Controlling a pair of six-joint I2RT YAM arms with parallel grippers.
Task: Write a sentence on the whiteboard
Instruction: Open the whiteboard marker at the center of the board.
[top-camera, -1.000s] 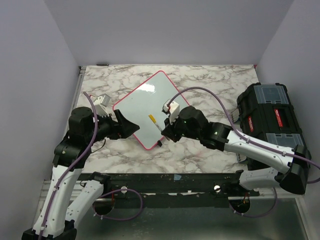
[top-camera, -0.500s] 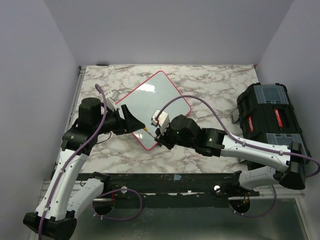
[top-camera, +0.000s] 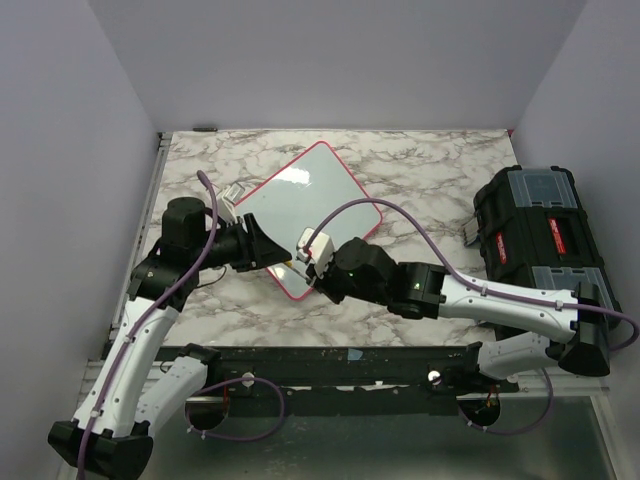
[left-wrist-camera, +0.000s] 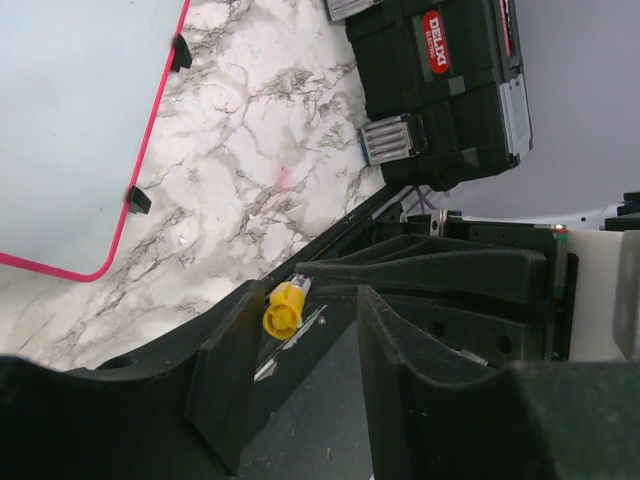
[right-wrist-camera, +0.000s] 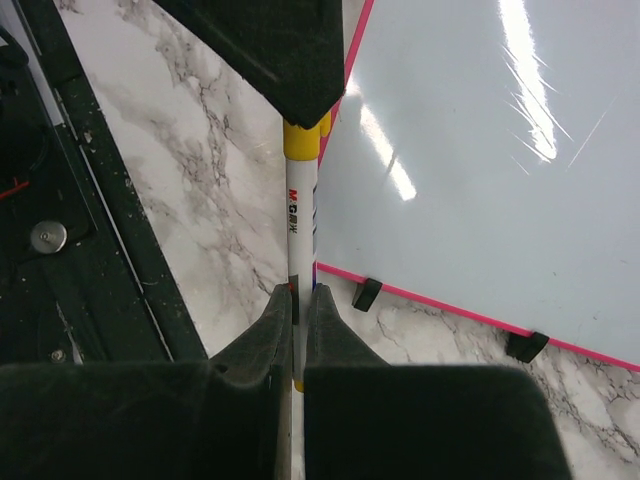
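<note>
Lettering in red, apparently "M&G", runs along the white barrel of the yellow-capped marker pen (right-wrist-camera: 298, 215), legible only in the right wrist view. The left wrist view alone gives the red oval label (left-wrist-camera: 432, 40) marked "DELIXI" on the black plastic toolbox with grey latches (left-wrist-camera: 440, 100). The white-and-grey marbled surface (top-camera: 420, 170) is enclosed by plain pale walls (top-camera: 330, 60) at the back and both sides. The glossy white square whiteboard with the thin pink rim (top-camera: 300, 205) lies flat on the surface, left of centre, turned corner-on to the arms. Two small black clips (right-wrist-camera: 365, 293) sit on its near edge, and the toolbox stands at the right edge. The right pincer (right-wrist-camera: 300, 292) is clamped together on the marker barrel just off the board's near corner. The left pincer (left-wrist-camera: 310, 300) stands apart, straddling the yellow cap (left-wrist-camera: 283, 312) with a gap visible on one side. The top view shows both pincers meeting at that corner.
</note>
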